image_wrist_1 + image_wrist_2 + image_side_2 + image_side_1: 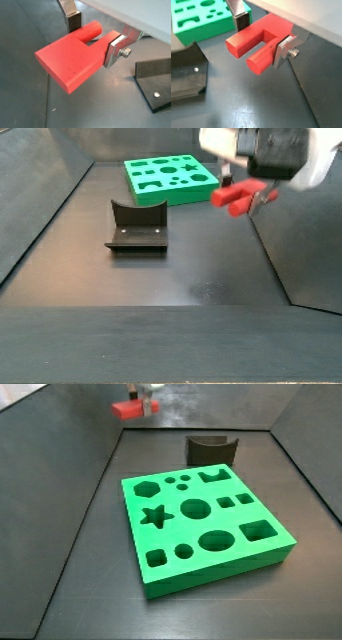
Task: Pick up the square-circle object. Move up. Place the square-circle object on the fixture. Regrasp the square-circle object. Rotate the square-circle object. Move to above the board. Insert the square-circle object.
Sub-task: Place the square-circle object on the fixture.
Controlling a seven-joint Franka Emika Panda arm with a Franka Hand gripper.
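One red piece, the square-circle object (70, 59), sits clamped between the two silver fingers (113, 49) of the claw (261, 30), closed on it near its notched end so that the square body and round peg stick out free. It hangs in the air, clear of the counter floor, to one side of the fixture (136, 226) and above its level in a side view, with the board (203, 527) beyond the fixture. That height probably gives clearance for travel. The wrist carries the piece roughly level.
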